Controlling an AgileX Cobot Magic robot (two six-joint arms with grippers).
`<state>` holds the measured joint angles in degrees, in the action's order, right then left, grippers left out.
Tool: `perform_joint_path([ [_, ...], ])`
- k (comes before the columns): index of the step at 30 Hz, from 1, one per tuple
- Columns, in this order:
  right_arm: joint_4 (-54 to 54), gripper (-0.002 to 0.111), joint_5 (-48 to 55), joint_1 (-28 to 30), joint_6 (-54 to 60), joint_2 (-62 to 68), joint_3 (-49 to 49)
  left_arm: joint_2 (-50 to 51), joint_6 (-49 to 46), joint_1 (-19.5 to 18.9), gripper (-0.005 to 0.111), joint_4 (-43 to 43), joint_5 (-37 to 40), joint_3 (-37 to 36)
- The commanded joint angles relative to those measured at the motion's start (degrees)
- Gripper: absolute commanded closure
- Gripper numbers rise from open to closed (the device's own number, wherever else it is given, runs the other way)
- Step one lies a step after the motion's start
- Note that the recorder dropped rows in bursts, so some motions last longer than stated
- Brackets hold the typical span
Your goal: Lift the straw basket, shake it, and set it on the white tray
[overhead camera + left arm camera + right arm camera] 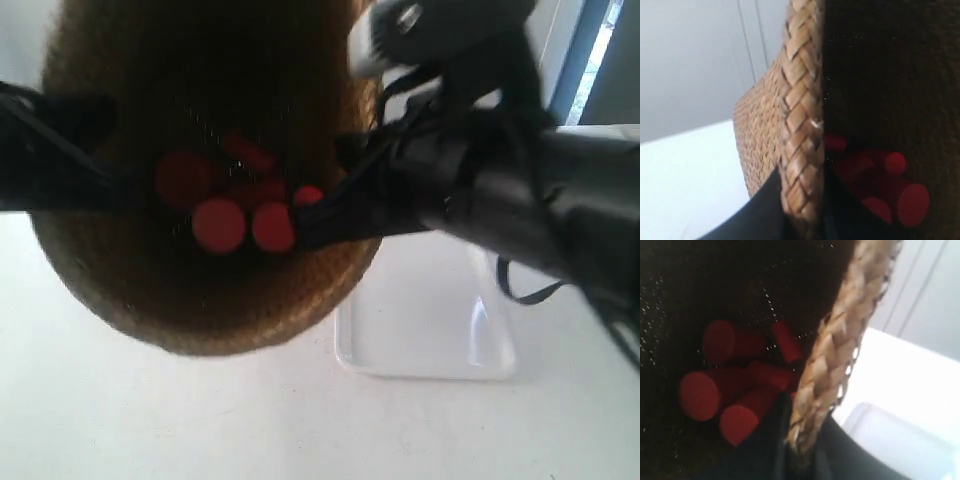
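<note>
Left gripper (801,205) closed down on the rim of the tall brown braided-straw basket (760,135), one black finger (765,212) outside the wall, the other inside. Right gripper (805,440) likewise clamped across the rim on its own side, braid pinched between both fingers. Basket held in the air between the two arms, clear of the white table (150,420), tipped so its mouth faces the exterior camera. Shallow glossy white rectangular plastic tray (430,335) lies flat on the table, below and beside the basket, not touching it. Several short red cylinders (220,222) lie heaped in the basket bottom.
</note>
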<state>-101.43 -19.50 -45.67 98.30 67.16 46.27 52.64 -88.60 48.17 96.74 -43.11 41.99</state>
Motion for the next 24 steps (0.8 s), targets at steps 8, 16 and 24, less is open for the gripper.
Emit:
perform_joint_path([
  [8,1.5,0.108,0.2,-0.5,0.5,0.6,-2.2,1.4,-3.1,2.5,0.107,3.2,3.7,-0.2],
  [16,4.7,0.108,-6.4,-1.4,-1.0,-2.0,-3.4,1.1,-3.1,2.7,0.107,-0.6,0.7,0.6],
  [24,7.9,0.108,-0.9,-3.3,0.9,-5.4,-2.7,0.7,-3.2,2.8,0.107,0.3,-0.7,1.4],
])
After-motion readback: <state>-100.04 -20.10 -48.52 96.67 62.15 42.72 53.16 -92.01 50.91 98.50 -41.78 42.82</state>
